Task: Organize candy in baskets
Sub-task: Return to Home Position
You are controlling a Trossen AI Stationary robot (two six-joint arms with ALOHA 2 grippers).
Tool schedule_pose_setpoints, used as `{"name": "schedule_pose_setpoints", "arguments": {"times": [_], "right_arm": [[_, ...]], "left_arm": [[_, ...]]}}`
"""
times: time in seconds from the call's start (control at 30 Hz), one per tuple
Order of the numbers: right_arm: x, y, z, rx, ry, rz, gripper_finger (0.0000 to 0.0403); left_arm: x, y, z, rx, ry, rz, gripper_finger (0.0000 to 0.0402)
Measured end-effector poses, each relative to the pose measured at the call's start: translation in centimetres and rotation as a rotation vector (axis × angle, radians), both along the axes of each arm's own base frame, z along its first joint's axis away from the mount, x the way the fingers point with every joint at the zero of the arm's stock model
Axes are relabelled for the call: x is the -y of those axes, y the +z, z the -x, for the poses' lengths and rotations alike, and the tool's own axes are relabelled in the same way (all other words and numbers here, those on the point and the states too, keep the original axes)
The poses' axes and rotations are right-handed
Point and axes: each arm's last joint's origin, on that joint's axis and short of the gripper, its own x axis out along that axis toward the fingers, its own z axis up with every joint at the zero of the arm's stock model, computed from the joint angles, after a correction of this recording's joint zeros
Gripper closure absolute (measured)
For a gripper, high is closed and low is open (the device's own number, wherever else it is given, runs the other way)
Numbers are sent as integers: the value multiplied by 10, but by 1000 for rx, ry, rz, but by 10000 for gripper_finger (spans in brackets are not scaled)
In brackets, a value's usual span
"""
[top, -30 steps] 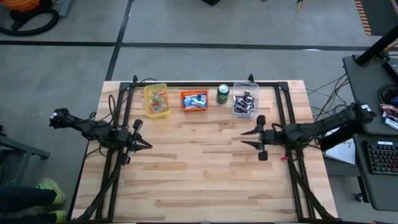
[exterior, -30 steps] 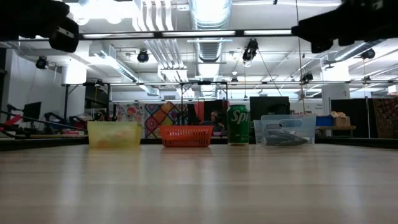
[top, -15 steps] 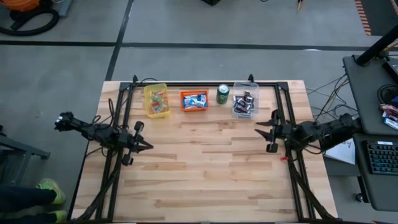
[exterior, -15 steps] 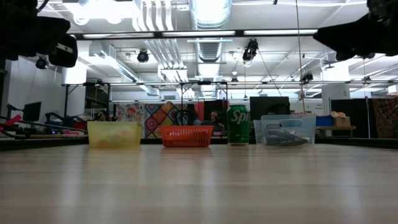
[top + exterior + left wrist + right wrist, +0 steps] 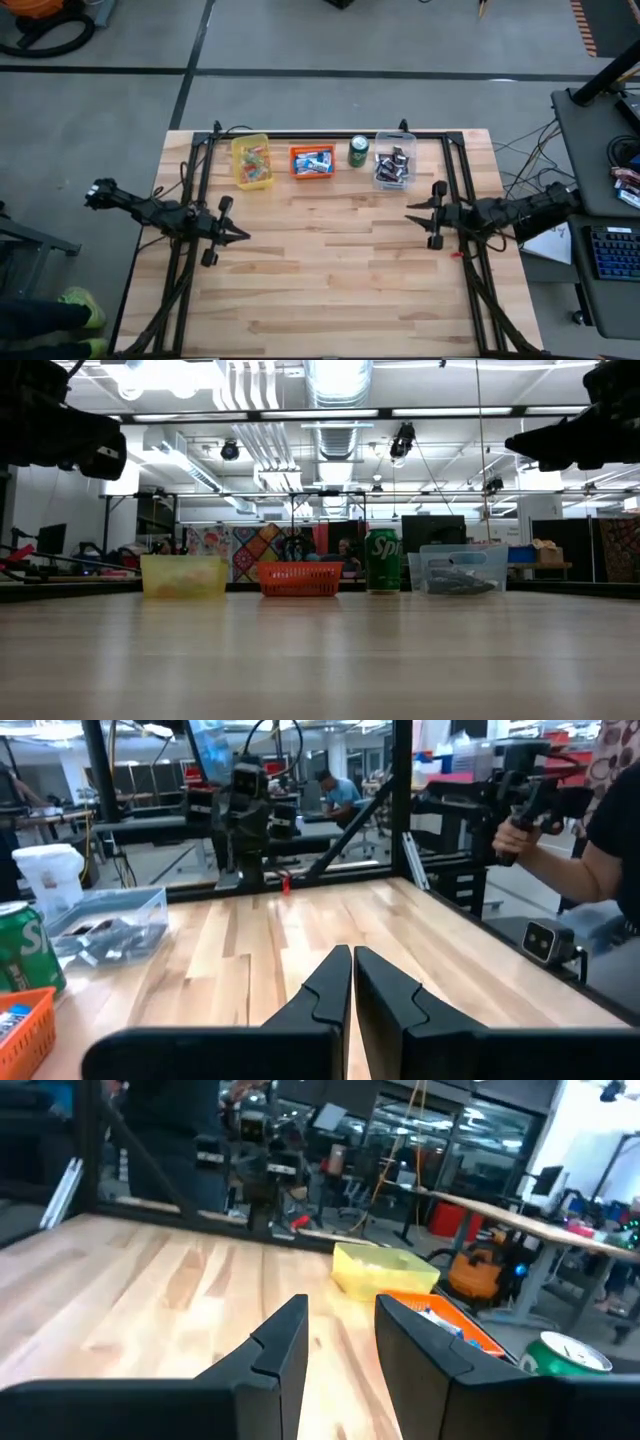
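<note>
Three baskets stand in a row by the table's far edge: a yellow one (image 5: 251, 162) with small colourful sweets, an orange one (image 5: 312, 161) with blue-and-white bars, and a clear one (image 5: 393, 161) with dark mini bars. My left gripper (image 5: 240, 237) hovers over the table's left part, shut and empty; its fingertips (image 5: 352, 960) meet. My right gripper (image 5: 408, 213) hovers over the right part, near-side of the clear basket, open and empty (image 5: 340, 1315). Both sit high above the wood in the low view, the left (image 5: 90, 445) and the right (image 5: 560, 445).
A green soda can (image 5: 358, 151) stands between the orange and clear baskets. Black frame rails (image 5: 455, 170) run along the table's left, right and far sides. Bare wood (image 5: 320, 260) fills the middle and near part. A person's hand (image 5: 520, 825) holds a device beyond the near edge.
My right gripper has drawn back toward the table's right edge, away from the table's middle, staying above the wood. The baskets and the can have kept their places.
</note>
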Motion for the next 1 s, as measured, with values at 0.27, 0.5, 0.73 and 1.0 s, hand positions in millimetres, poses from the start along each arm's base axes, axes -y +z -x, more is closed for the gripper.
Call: {"name": "schedule_pose_setpoints", "arguments": {"times": [0.27, 0.5, 0.73, 1.0], "right_arm": [[-2, -6, -4, -48, 11, -160, 294], [-2, -9, -7, -62, 10, -395, 294], [-3, -10, -7, -71, 8, -392, 294], [-3, -10, -7, -71, 8, -392, 294]], "left_arm": [[1, -3, -2, -38, -1, -13, 402], [1, -5, -4, -57, -1, -20, 401], [2, -6, -5, -79, -1, -28, 402], [2, -5, -6, -79, -1, -29, 402]]}}
